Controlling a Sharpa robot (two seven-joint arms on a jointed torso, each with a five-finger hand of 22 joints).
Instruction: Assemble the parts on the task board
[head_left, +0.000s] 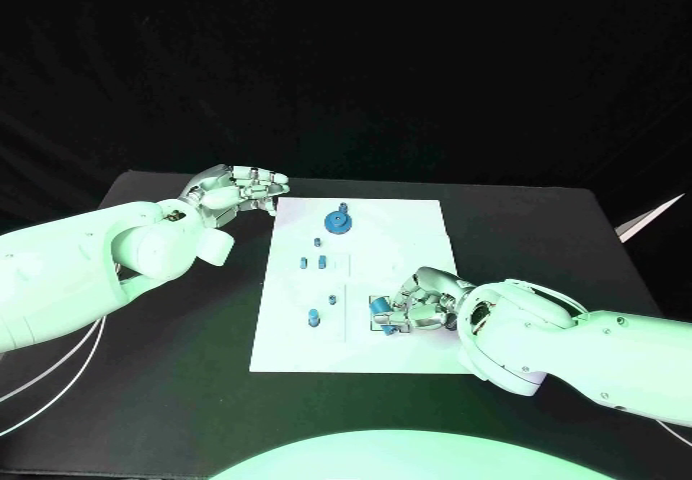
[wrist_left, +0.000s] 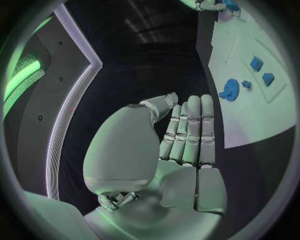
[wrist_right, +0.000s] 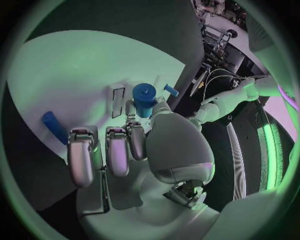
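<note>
The white task board (head_left: 389, 240) lies in the middle of the black table. A blue gear (head_left: 338, 220) stands near its far end, and several small blue parts (head_left: 313, 317) sit along its left side. My right hand (head_left: 415, 305) rests over the board's near right part and pinches a blue cylindrical part (wrist_right: 144, 99) between thumb and finger, well above the board. My left hand (head_left: 238, 190) hovers off the board's far left corner, fingers (wrist_left: 190, 130) stretched out side by side, holding nothing. The gear (wrist_left: 229, 90) lies ahead of it and to one side.
A blue peg (wrist_right: 53, 127) lies on the board beside my right hand's fingers (wrist_right: 81, 155), and a smaller blue piece (wrist_right: 170, 90) lies beyond the held part. Black table (head_left: 173, 350) surrounds the board on all sides.
</note>
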